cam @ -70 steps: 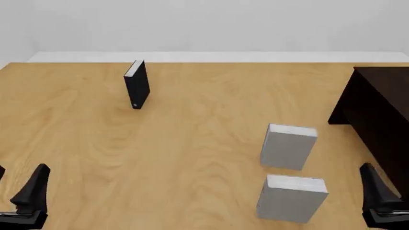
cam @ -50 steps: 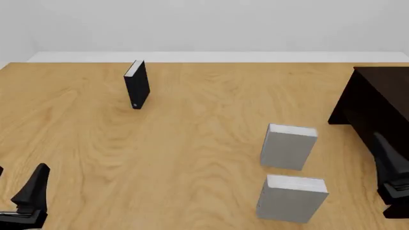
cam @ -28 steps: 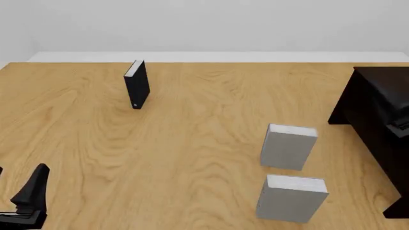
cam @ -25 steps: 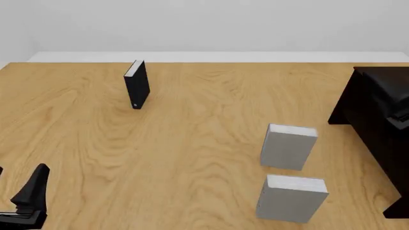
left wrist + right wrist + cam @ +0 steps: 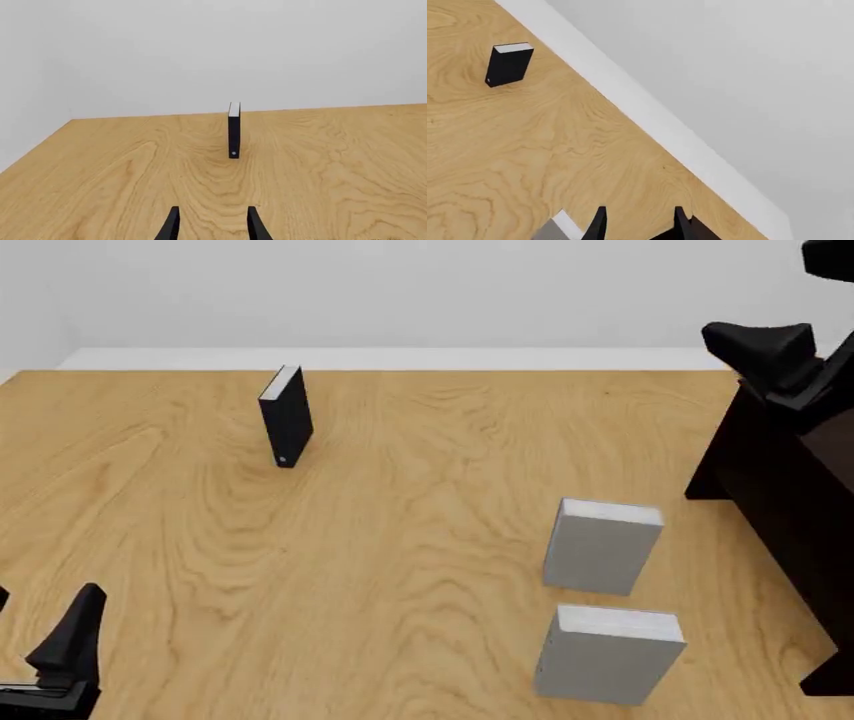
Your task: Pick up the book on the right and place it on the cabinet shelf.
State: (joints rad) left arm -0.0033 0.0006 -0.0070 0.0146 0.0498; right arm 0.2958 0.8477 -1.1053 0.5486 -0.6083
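Two alike light-grey books stand upright at the right of the table: a nearer book (image 5: 610, 652), slightly further right, and a farther book (image 5: 601, 545). A grey corner of one (image 5: 557, 228) shows in the right wrist view. The dark cabinet (image 5: 787, 475) stands at the right edge; its shelf is hidden from here. My right gripper (image 5: 727, 337) hangs high over the cabinet's far corner, fingers pointing left, open (image 5: 639, 225) and empty. My left gripper (image 5: 67, 650) rests low at the front left, open (image 5: 212, 225) and empty.
A slim black book (image 5: 286, 417) stands upright at the far left of the wooden table (image 5: 400, 540); it also shows in the wrist views (image 5: 233, 130) (image 5: 509, 65). A white wall rises behind the table's far edge.
My right gripper has risen from the table's front right corner, past the cabinet, to high above the cabinet's far corner. The left gripper and all books are unmoved.
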